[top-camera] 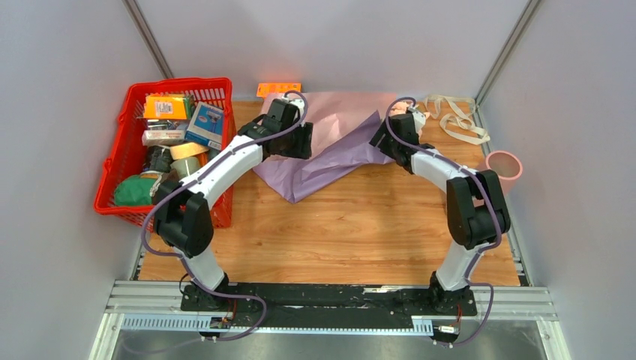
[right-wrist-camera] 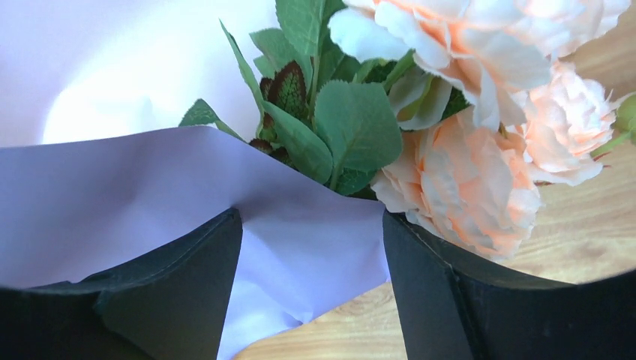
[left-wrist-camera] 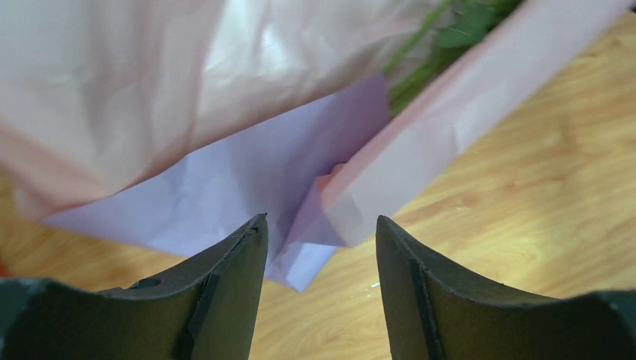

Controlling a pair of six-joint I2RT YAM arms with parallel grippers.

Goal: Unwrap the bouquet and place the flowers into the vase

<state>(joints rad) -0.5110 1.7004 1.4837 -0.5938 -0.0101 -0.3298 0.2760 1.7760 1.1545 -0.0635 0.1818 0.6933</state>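
Note:
The bouquet lies at the back of the table with its lilac paper (top-camera: 330, 146) spread out and the cream ribbon (top-camera: 459, 120) lying loose to the right. Peach-pink flowers (right-wrist-camera: 465, 180) with green leaves (right-wrist-camera: 352, 127) rest on the sheet. My left gripper (left-wrist-camera: 321, 225) is open over a folded corner of the paper (left-wrist-camera: 247, 180), pinching nothing; green stems (left-wrist-camera: 442, 45) show beyond. My right gripper (right-wrist-camera: 311, 217) is open with the paper's edge (right-wrist-camera: 300, 232) lying between its fingers, and the blooms are against its right finger. The pink vase (top-camera: 504, 166) stands at the table's right edge.
A red basket (top-camera: 120, 161) full of groceries stands at the left, close beside my left arm. An orange tag (top-camera: 278, 88) lies at the back edge. Bare wooden table (top-camera: 337, 225) stretches in front of the paper.

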